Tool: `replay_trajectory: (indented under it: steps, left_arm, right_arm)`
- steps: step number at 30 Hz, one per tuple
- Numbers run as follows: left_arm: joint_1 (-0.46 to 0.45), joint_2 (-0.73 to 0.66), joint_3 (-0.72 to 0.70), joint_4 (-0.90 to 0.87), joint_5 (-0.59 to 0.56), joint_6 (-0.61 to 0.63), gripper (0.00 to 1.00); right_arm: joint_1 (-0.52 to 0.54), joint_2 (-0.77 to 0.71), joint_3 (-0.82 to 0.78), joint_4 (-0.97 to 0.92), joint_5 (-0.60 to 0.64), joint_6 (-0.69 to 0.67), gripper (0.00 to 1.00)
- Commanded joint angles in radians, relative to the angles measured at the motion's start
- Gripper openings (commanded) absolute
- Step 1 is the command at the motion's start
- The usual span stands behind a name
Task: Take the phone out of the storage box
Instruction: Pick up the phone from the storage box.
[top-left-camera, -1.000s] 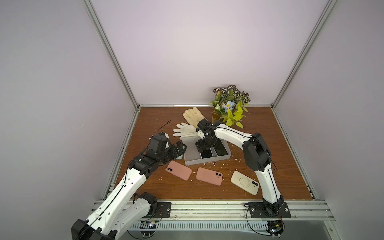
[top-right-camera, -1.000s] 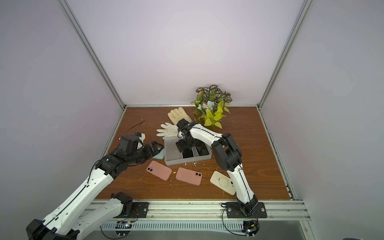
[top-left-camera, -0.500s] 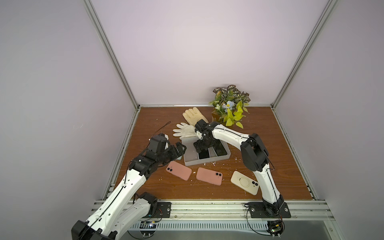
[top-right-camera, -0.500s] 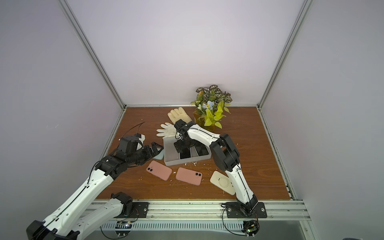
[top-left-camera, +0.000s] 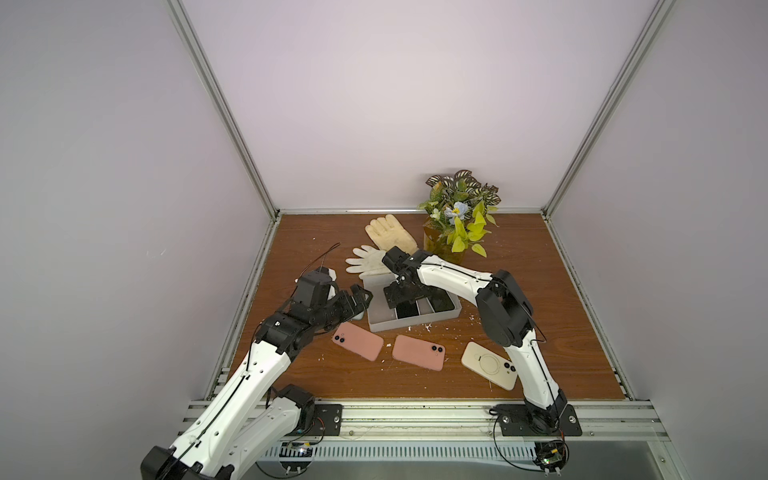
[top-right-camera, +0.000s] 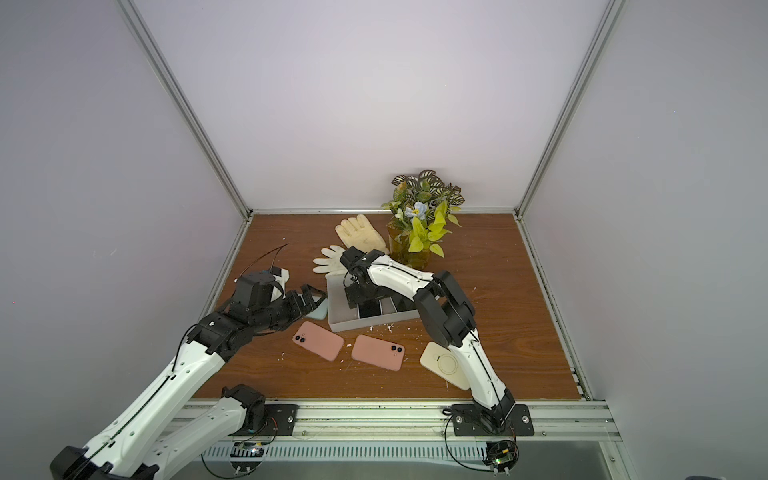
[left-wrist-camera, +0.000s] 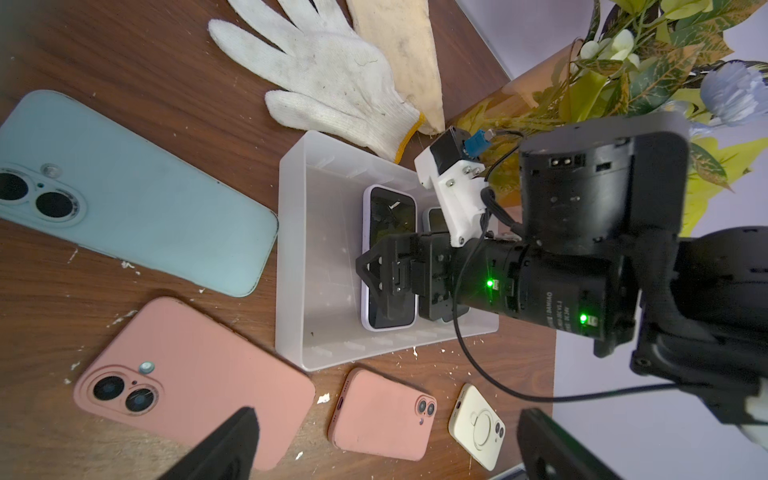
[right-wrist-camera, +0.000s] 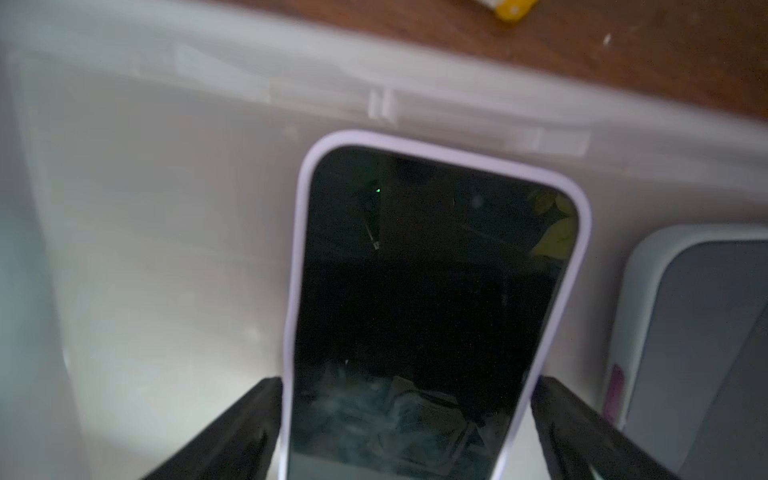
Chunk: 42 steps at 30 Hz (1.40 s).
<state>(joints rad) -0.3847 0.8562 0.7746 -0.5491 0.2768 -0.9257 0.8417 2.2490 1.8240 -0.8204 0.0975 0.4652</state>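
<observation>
1. Where the two arms reach in, the table (top-left-camera: 561, 316) is a flat square of brown wood-grain laminate with a matt finish.
2. At the far side stands an artificial plant (top-left-camera: 457, 212). Its stiff leaves are striped and lime, and its pot is amber and translucent.
3. Near the middle sits the storage box (left-wrist-camera: 328, 249), a shallow rectangular tray of frosted light-grey plastic. It has low walls with small ribs inside and no lid. It contains two phones lying flat side by side, screens up. These are the lilac-cased phone (left-wrist-camera: 390, 216) and a grey-cased phone (right-wrist-camera: 685, 332), which the right arm partly hides.
4. A cream glove (top-left-camera: 390, 235) lies beyond the box. A white knitted glove (left-wrist-camera: 328, 79) has its yellow-trimmed cuff against the box's far wall.
5. The right claw (right-wrist-camera: 415, 436) is down inside the box with its jaws spread wide. One black finger runs along each long edge of the lilac-cased phone, which rests on the box floor. I cannot tell whether the fingers touch it.
6. The left claw (left-wrist-camera: 386, 449) has its jaws apart and holds nothing. It hangs just beside the box, over a pale blue phone (left-wrist-camera: 137, 199).
7. In front of the box lie two salmon-pink phones (top-left-camera: 357, 340) (top-left-camera: 418, 351) in matt cases with rounded corners, cameras up. A cream phone (top-left-camera: 490, 365) with a ring mark lies beside them.
8. White crumbs (top-left-camera: 428, 328) are scattered near the box's front wall.
</observation>
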Motion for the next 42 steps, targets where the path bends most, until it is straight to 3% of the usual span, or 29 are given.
replay_trajectory:
  steps: [1, 2, 7, 9, 16, 25, 31, 36, 42]
  left_arm:
    - [0.015, -0.014, -0.012, -0.019, 0.013, 0.022, 1.00]
    - [0.016, -0.015, -0.011, -0.018, 0.013, 0.023, 1.00]
    - [0.018, -0.016, -0.011, -0.018, 0.013, 0.022, 1.00]
    - [0.018, -0.011, -0.010, -0.018, 0.012, 0.022, 1.00]
    - [0.023, 0.037, -0.006, 0.048, 0.055, 0.007, 1.00]
    - [0.042, 0.185, -0.009, 0.281, 0.240, -0.049, 1.00]
    - [0.091, 0.281, 0.006, 0.422, 0.365, -0.046, 1.00]
    - [0.105, 0.383, 0.003, 0.600, 0.539, -0.045, 1.00]
    - [0.104, 0.468, 0.040, 0.692, 0.612, -0.041, 1.00]
  right_arm:
    - [0.022, 0.032, -0.029, -0.013, 0.055, 0.023, 0.97]
    - [0.024, 0.030, -0.033, -0.015, 0.063, 0.023, 0.94]
    - [0.025, -0.008, -0.046, -0.017, 0.085, -0.007, 0.61]
    - [0.025, -0.028, -0.043, -0.016, 0.089, -0.026, 0.57]
    - [0.024, -0.108, -0.005, -0.044, 0.138, -0.121, 0.57]
    - [-0.023, -0.235, 0.041, -0.044, 0.130, -0.273, 0.54]
    - [-0.056, -0.306, 0.053, -0.045, 0.023, -0.374, 0.54]
    - [-0.084, -0.401, -0.044, 0.002, -0.132, -0.390, 0.53]
    - [-0.081, -0.474, -0.118, 0.023, -0.235, -0.405, 0.53]
